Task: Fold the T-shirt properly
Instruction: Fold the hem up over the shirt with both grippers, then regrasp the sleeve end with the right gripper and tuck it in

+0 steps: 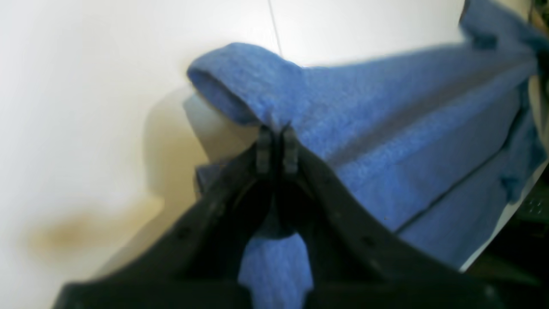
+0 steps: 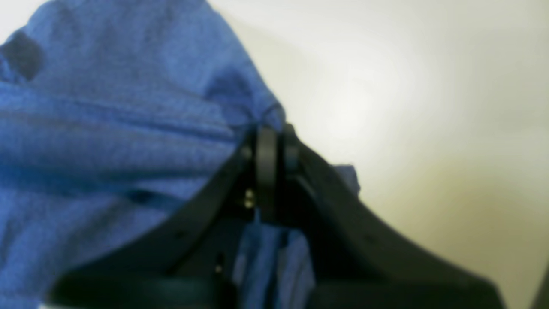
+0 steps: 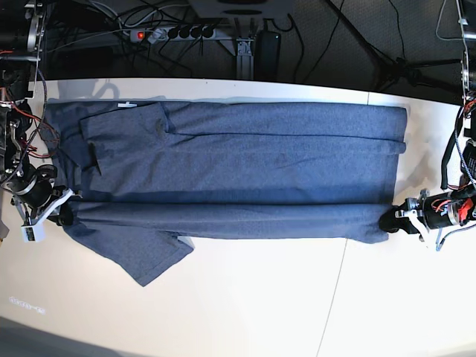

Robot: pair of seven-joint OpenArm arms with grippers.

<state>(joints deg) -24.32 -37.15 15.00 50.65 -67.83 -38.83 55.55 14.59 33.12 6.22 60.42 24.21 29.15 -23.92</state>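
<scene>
The blue-grey T-shirt (image 3: 238,160) lies spread sideways across the white table (image 3: 268,297), plain side up, with its near long edge lifted into a taut fold. One sleeve (image 3: 141,256) hangs out flat toward the table front. My left gripper (image 3: 388,222) is shut on the shirt's near right corner; the left wrist view shows the fingers (image 1: 291,148) pinching the cloth (image 1: 386,141). My right gripper (image 3: 65,215) is shut on the near left end; the right wrist view shows its fingers (image 2: 266,150) closed on the fabric (image 2: 107,128).
A power strip (image 3: 175,33) and cables lie on the dark floor behind the table's back edge. A thin seam (image 3: 335,297) runs across the table front. Bare white table lies in front of the shirt.
</scene>
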